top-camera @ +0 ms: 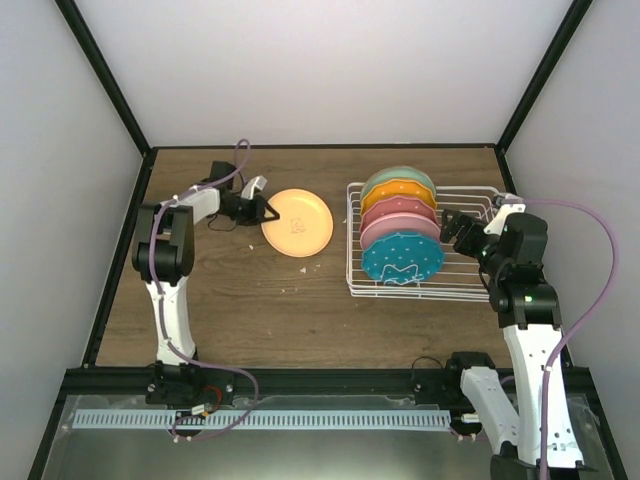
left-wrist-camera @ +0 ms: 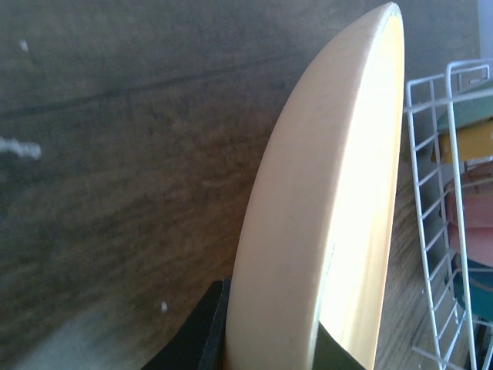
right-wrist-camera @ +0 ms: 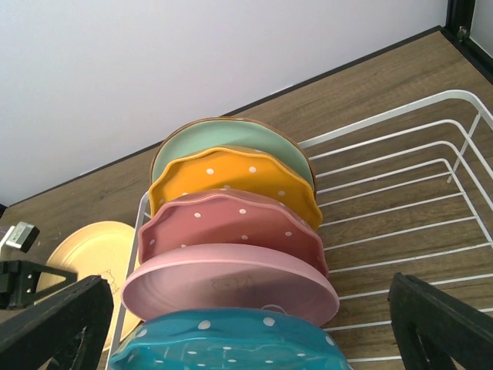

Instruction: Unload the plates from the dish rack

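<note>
On the wooden counter (top-camera: 250, 300) the white wire dish rack (top-camera: 468, 272) stands at the right and holds five plates upright in a row, from back to front: mint green (top-camera: 400, 177), dotted orange (top-camera: 397, 193), dotted maroon (top-camera: 400, 210), pink (top-camera: 400, 231) and dotted teal (top-camera: 402, 258). The peach plate (top-camera: 297, 222) is outside the rack, just left of it, and the left pincer (top-camera: 268, 212) is clamped on its left rim. The right pincer (top-camera: 457, 228) is over the rack beside the row, with its fingers (right-wrist-camera: 58, 327) wide apart and nothing between them.
</note>
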